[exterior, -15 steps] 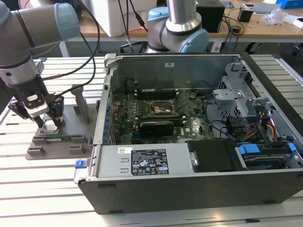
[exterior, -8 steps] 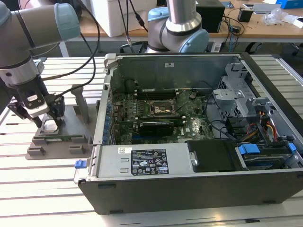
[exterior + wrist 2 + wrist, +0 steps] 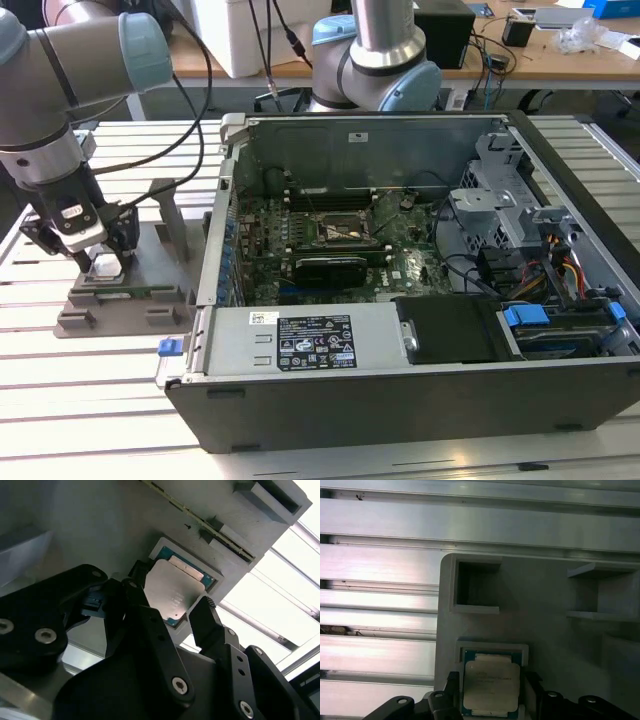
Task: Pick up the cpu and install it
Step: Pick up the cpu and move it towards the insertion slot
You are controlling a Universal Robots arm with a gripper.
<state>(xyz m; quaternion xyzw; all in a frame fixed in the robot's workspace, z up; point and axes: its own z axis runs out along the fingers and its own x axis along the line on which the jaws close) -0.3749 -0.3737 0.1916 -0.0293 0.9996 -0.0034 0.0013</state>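
The cpu (image 3: 172,587), a flat square chip with a silvery top, lies in the square recess of the grey plastic holder tray (image 3: 150,310) at the exterior view's left. My gripper (image 3: 105,262) is lowered onto that tray. In both wrist views its black fingers (image 3: 202,612) stand on either side of the cpu (image 3: 491,685), close to its edges. The gripper (image 3: 170,595) looks open, and the chip sits flat in its recess. The motherboard socket (image 3: 345,232) lies inside the open computer case.
The open computer case (image 3: 420,400) fills the middle and the exterior view's right, with cables and drive bays (image 3: 560,320) inside. The tray (image 3: 545,645) has other empty pockets (image 3: 475,585) and upright posts (image 3: 165,200). A second arm's base (image 3: 375,60) stands behind the case. The table is slatted aluminium (image 3: 380,565).
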